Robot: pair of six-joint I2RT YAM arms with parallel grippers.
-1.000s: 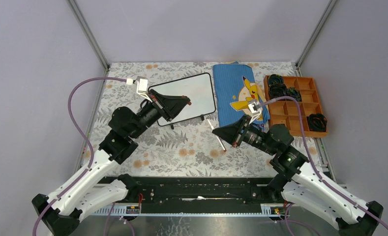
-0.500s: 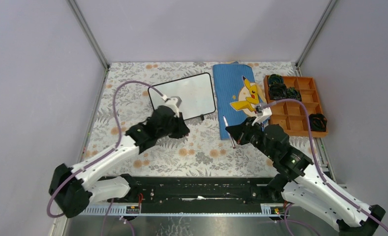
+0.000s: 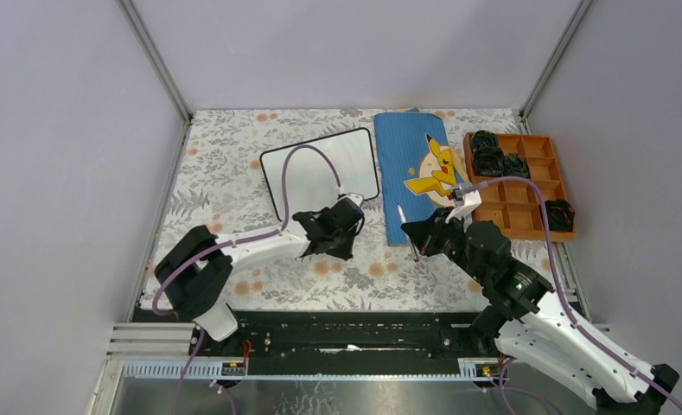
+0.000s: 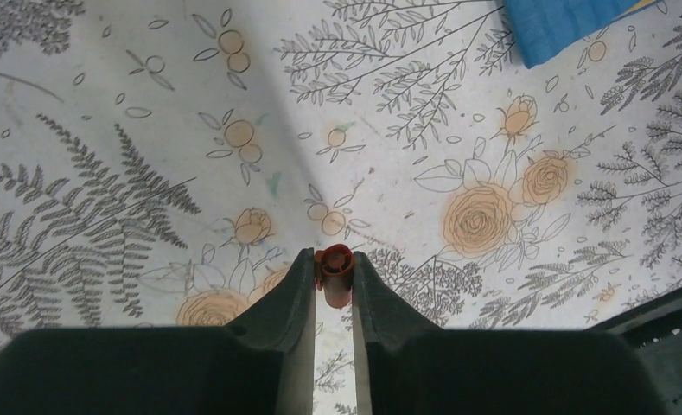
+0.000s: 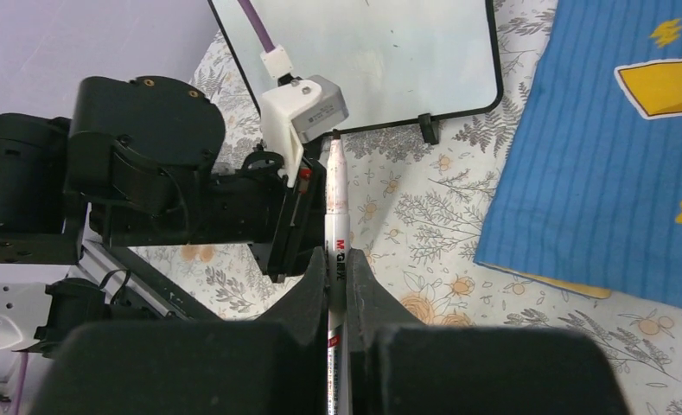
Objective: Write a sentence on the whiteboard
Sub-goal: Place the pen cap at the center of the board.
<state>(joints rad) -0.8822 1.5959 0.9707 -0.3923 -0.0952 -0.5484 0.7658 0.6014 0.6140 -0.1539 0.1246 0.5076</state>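
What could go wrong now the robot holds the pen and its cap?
The pen tip sits clear of the left arm, but it could smear ink there on its way to the whiteboard. The right gripper pinches only the thin barrel, so pressing down might tilt it. The left gripper grips the cap just at its tips; it may drop.

Red "M&G" lettering on the white marker (image 5: pixel 334 207)

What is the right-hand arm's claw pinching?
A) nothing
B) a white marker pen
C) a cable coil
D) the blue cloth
B: in the wrist view the right gripper is closed on the barrel of a white marker pen.
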